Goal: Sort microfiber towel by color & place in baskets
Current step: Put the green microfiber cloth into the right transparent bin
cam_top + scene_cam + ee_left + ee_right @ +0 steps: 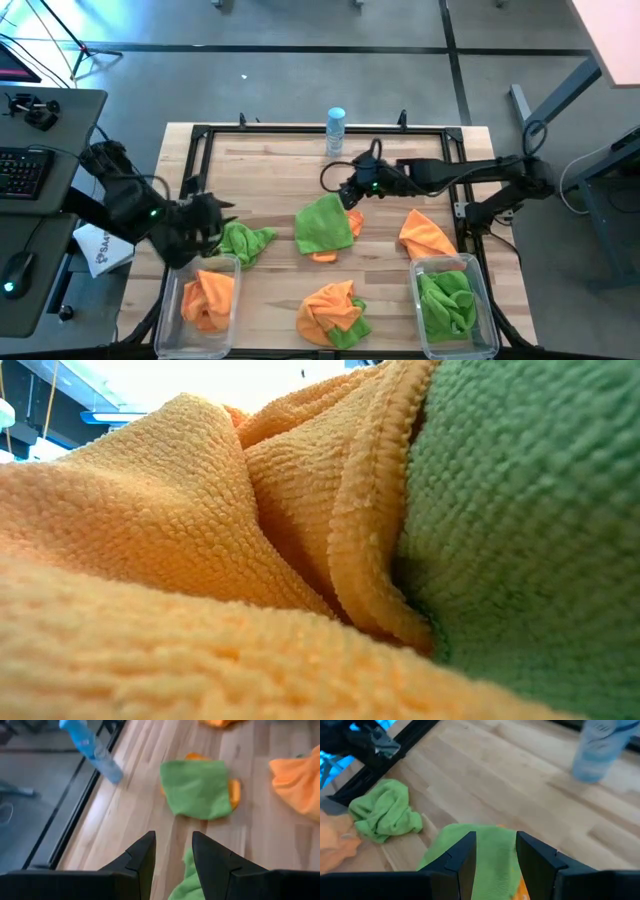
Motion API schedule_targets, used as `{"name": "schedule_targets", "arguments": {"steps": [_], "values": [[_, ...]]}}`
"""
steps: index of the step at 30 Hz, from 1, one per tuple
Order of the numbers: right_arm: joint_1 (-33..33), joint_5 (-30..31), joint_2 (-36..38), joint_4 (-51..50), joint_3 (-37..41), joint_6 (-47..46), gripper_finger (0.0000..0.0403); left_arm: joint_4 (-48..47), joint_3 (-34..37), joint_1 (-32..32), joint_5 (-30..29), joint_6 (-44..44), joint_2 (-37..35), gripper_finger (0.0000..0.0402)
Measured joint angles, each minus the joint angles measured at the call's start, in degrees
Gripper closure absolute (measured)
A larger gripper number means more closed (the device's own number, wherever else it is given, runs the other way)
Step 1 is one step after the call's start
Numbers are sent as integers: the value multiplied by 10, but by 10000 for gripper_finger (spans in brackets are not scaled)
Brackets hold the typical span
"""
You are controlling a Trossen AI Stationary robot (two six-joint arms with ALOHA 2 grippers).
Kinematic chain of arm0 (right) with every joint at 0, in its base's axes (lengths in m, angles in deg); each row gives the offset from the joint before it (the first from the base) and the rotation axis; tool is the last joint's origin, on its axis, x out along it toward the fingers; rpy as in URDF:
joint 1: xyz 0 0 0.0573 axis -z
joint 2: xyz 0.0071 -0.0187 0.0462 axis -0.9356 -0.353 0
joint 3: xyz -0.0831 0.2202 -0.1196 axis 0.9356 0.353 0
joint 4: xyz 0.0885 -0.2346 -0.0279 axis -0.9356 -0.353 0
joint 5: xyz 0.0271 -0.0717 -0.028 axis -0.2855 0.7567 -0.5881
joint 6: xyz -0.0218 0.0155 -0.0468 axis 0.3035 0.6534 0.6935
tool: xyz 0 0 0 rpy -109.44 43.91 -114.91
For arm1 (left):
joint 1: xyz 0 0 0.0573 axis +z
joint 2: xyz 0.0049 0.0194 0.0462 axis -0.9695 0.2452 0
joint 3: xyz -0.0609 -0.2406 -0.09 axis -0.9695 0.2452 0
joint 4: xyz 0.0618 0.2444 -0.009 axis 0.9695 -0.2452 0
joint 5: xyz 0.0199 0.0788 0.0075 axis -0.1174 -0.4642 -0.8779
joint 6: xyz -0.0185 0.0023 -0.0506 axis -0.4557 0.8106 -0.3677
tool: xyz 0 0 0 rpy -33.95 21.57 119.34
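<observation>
Above the green towel [323, 226], the right gripper [351, 193] hovers open

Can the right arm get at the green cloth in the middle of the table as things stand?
Probably yes. The right gripper hangs at the upper edge of the green cloth, jaws open, nothing between them. The cloth lies spread on top of an orange one, with nothing over it. The bottle stands clear, farther back.
</observation>
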Motion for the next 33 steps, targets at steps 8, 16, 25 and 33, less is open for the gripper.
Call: {"name": "schedule_targets", "arguments": {"steps": [8,16,25,33], "values": [[6,-85,-56,27,0,-7,268,203,11,109,66,227,-4,284],[12,-93,-74,4,0,-16,268,403,144,233,205,325,-19,284],[47,-141,-95,-59,1,-31,268,629,263,329,309,321,-26,284],[69,-151,-129,-24,0,5,268,658,277,350,315,263,-26,284]]}}
